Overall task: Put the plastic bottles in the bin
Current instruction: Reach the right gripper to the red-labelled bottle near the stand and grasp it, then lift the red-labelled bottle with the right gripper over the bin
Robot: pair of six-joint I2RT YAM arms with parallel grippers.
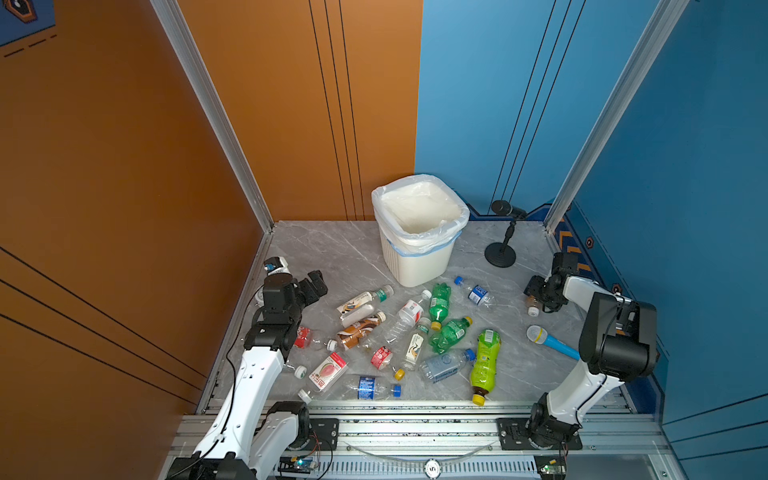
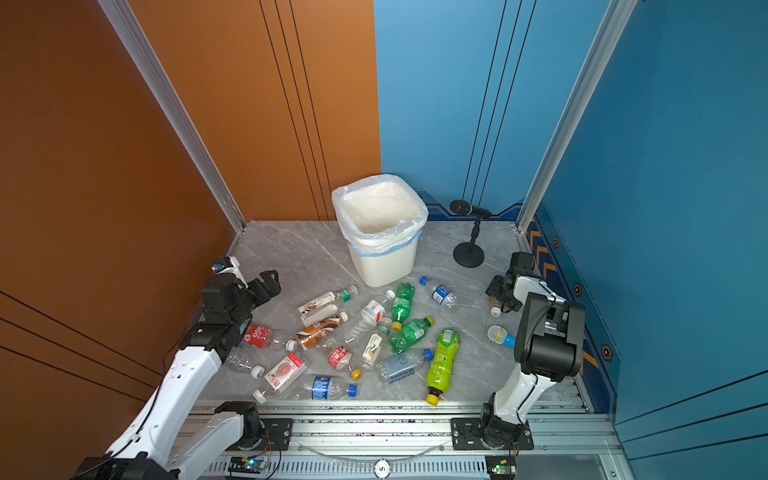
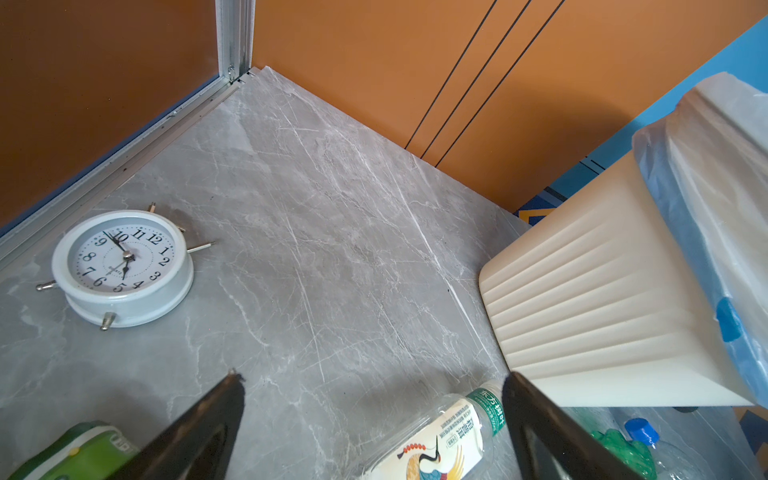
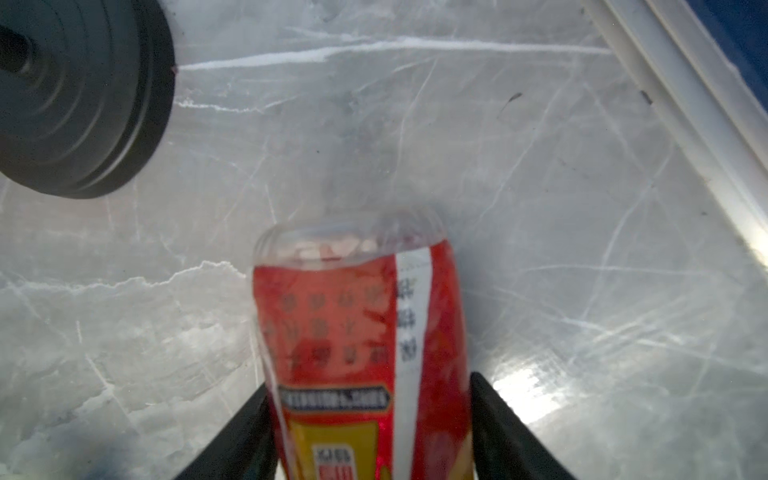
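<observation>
The grey marble tabletop (image 1: pixel 332 249) carries everything. The white ribbed bin (image 1: pixel 419 266) stands at the back near the middle, and no bottle shows inside its liner, so judge the job as barely begun. The plastic bottles (image 1: pixel 409 316) lie scattered on their sides in front of the bin, between your two arms, and some are crushed. Off to the right, apart from that scatter and near the black microphone stand (image 1: pixel 500 253), is the red-labelled bottle (image 4: pixel 345 316). Your right gripper (image 4: pixel 369 384) has it: the wrist view shows one finger pressed against each side of the labelled body. You cannot tell whether it rests on the marble or is just clear of it. Your left gripper (image 1: pixel 316 284) hangs with its fingers spread wide and nothing between them, over bare marble near a crane-labelled bottle (image 3: pixel 440 440). Expect the gripped bottle to weigh almost nothing. It looks empty, thin-walled and springy, so a hard squeeze will likely dent it, and the glossy label may let it slide or pivot. The mid-body hold is the sound one, since the neck is narrow and the white cap (image 1: pixel 533 311) end would swing. On the way to the bin, mind the stand's round base (image 4: pixel 75 95), which sits close by.
</observation>
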